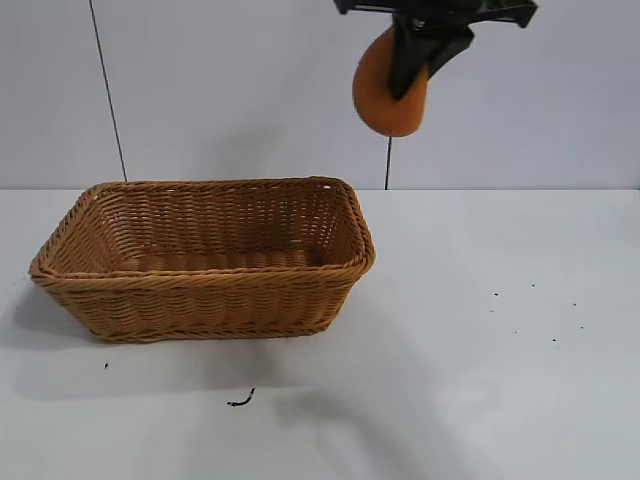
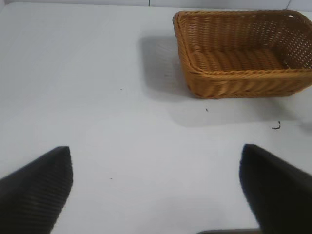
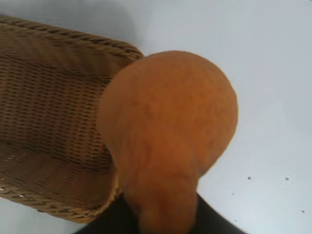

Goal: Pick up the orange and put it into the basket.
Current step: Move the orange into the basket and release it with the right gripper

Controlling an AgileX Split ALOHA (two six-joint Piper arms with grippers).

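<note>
Jaws clamp the orange high over white table — grey wall.

The right end effector hangs high above the desk at the far side, right of centre, its black fingers pointing down and clamped on the orange, which is held well clear of the surface. The left end effector hovers over the bare desk, its two dark fingertips spread wide apart with nothing between them.
</note>
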